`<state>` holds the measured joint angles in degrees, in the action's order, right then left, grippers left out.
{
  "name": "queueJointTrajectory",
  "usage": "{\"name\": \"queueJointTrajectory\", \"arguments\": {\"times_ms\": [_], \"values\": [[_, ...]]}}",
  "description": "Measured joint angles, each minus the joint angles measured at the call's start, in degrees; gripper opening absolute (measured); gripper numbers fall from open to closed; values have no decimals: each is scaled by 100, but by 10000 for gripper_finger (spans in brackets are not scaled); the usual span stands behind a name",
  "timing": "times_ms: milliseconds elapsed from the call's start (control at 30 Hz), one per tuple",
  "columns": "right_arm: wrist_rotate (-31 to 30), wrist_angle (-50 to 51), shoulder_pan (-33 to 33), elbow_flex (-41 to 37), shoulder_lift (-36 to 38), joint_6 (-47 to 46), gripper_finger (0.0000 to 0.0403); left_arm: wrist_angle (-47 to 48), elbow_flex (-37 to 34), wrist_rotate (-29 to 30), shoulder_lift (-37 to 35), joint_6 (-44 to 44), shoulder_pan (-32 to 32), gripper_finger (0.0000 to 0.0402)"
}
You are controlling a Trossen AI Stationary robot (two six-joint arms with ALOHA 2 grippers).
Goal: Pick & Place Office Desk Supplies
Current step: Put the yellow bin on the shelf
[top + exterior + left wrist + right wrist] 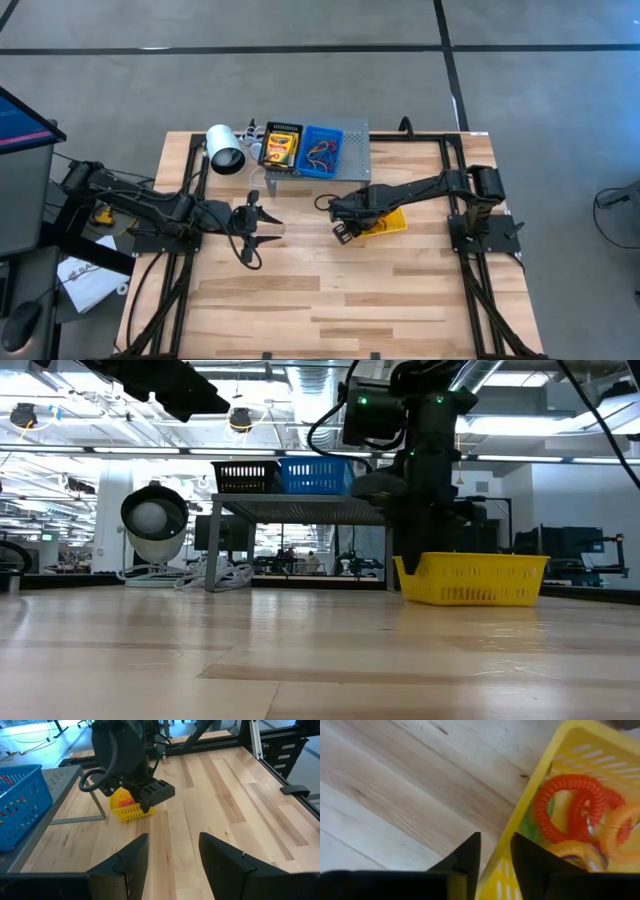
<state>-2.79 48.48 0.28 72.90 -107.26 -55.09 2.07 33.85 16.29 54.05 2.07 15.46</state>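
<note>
Three small baskets are seen on or over the bench. A black basket (281, 146) packed with yellow-and-green crayon packs (280, 149) and a blue basket (323, 149) holding thin band loops (321, 152) stand side by side on the grey perforated shelf (354, 133) at the far edge of the bench (400, 290), raised on its legs, probably so that the supplies stay sorted and off the working surface. A yellow basket (472, 578) rests directly on the bench, in front of the shelf towards the right side; red and orange coiled loops (570, 807) lie inside it. A white cylindrical lamp (224, 150) lies beside the shelf's left end.

The right arm is stretched from its base at the right edge inward across the bench, its wrist turned down over the near-left rim of the yellow basket. The right gripper (495, 855) is held with one finger on each side of the basket wall, the jaws narrowed to a slim gap around that rim; whether the wall is actually pinched cannot be told. The placing suggests that the basket itself is meant to be taken by its edge.

The left arm waits, reaching from the left edge towards the middle, with the left gripper (170, 862) partly open and holding nothing.
</note>
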Motion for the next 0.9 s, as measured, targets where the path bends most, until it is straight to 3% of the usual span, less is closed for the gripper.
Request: {"name": "queueJointTrajectory", "arguments": {"times_ms": [267,633,900], "values": [[-21,85,333,0,4,281,9,2,0,2,1,-2,0,168],[-25,472,1261,67,7,135,6,2,0,13,1,-87,-2,168],[-640,1993,1986,1127,7,69,3,0,0,17,1,-109,-11,168]]}}
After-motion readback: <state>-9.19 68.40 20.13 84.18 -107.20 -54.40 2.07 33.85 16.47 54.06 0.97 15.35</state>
